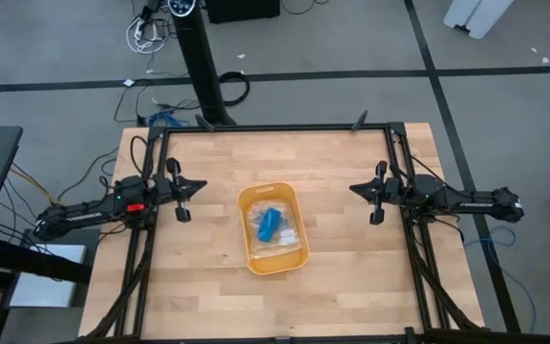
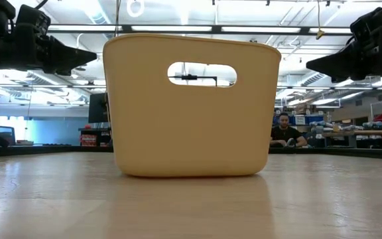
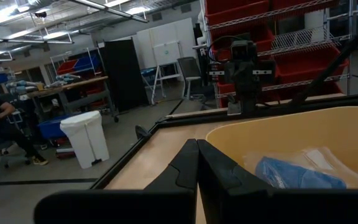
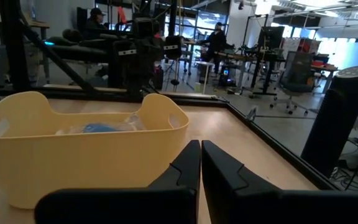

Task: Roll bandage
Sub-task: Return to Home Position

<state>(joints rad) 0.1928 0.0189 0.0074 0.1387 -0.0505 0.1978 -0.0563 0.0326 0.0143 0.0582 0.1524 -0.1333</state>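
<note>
A yellow plastic basket [image 1: 248, 201] stands on the wooden table's middle. Inside it lies the bright blue bandage [image 1: 268, 224] among clear crinkly plastic [image 1: 289, 234]; the bandage also shows in the left wrist view [image 3: 297, 176] and the right wrist view [image 4: 98, 128]. My left gripper [image 1: 183, 194] is shut and empty, hovering left of the basket. My right gripper [image 1: 374, 199] is shut and empty, hovering right of the basket. In the low view the basket's wall [image 2: 191, 113] hides its contents.
A black metal frame [image 1: 275, 128] runs along the table's far, left and right edges. Bare wood lies on both sides of the basket and in front of it. People sit at benches in the room beyond the table [image 2: 286, 130].
</note>
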